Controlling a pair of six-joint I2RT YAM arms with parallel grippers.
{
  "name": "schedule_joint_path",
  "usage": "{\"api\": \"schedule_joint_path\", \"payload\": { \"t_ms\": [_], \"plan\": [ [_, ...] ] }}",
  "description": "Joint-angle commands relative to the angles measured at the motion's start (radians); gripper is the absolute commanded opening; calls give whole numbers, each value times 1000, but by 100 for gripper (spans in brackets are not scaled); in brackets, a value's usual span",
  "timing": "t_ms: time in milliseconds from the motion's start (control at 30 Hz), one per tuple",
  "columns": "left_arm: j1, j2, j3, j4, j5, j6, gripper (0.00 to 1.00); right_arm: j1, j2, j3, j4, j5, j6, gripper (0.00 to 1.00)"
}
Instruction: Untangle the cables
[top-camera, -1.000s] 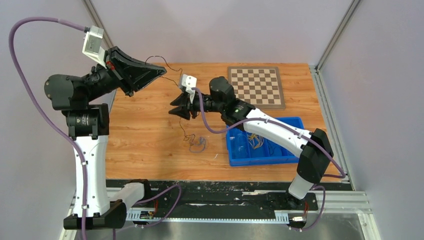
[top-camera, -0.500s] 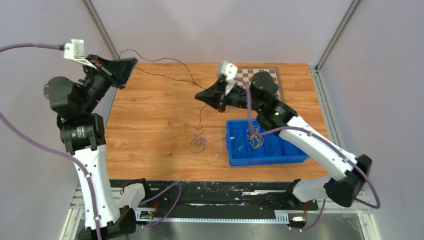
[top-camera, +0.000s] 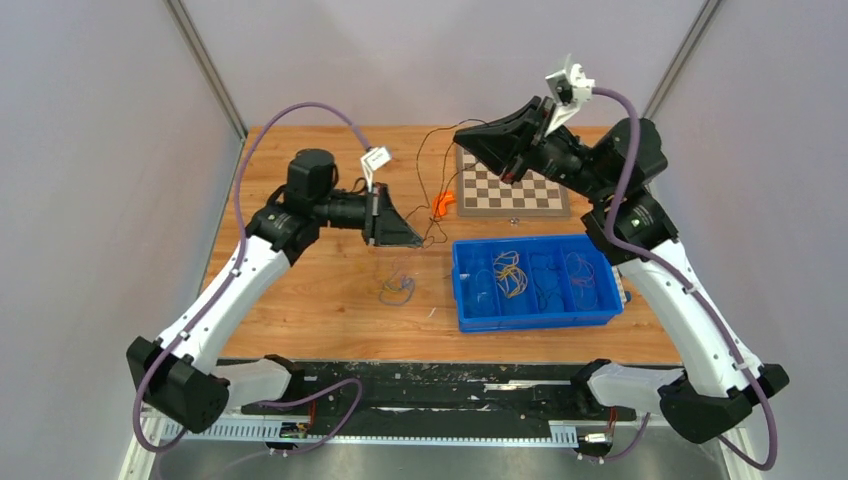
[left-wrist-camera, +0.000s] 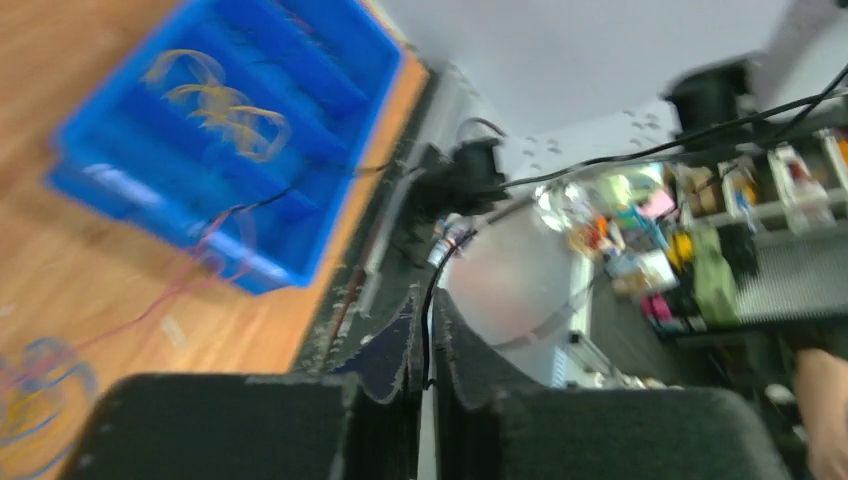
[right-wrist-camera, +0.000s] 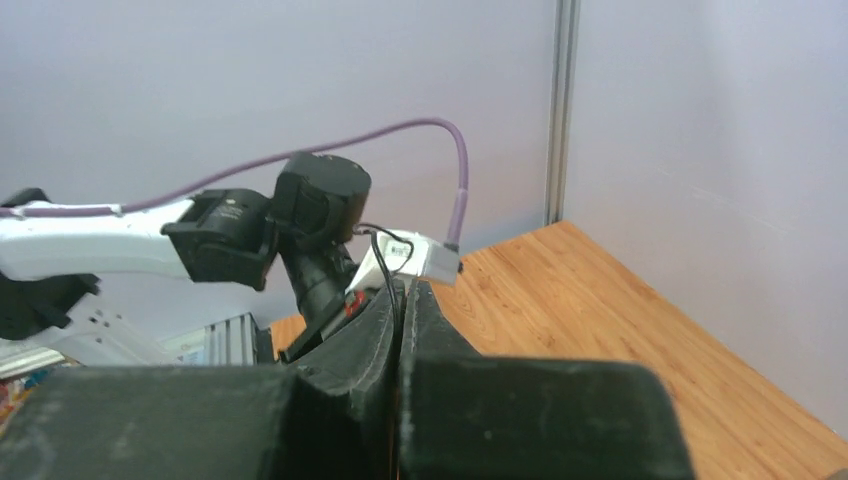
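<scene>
Now that the left gripper (top-camera: 408, 238) has swung inward, it and the right gripper (top-camera: 466, 134) both pinch the slackened black cable (right-wrist-camera: 386, 262), seemingly freed.

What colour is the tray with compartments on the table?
The tray is blue; the top external view shows it best.

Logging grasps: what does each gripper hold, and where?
Left gripper and right gripper each pinch the thin black wire at separate points along it, between their fingertips.
</scene>
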Motion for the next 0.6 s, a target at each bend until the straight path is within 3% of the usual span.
{"api": "schedule_joint_path", "payload": {
  "t_ms": [0, 67, 100, 133, 200, 300, 500, 567],
  "plan": [
    [-150, 72, 158, 29, 48, 99, 24, -49, -108, 20, 38, -2, 125, 0],
    [-161, 97, 205, 35, 47, 102, 54, -85, -153, 1, 26, 3, 116, 0],
    [-143, 99, 226, 39, 46, 105, 62, -113, -178, -3, 23, 2, 117, 0],
    [-130, 94, 233, 66, 49, 106, 77, -124, -192, -4, 20, -3, 111, 0],
    [-77, 67, 236, 125, 63, 112, 96, -128, -213, 4, 10, -6, 84, 0],
    [-45, 2, 212, 78, 55, 319, 100, -128, -225, 2, 0, -4, 65, 0],
    [-61, -51, 7, 29, 48, 732, 100, -127, -212, 11, 0, -8, 60, 0],
    [-91, -46, -62, 79, 11, 792, 100, -129, -206, 34, 0, 4, 52, 0]
  ]
}}
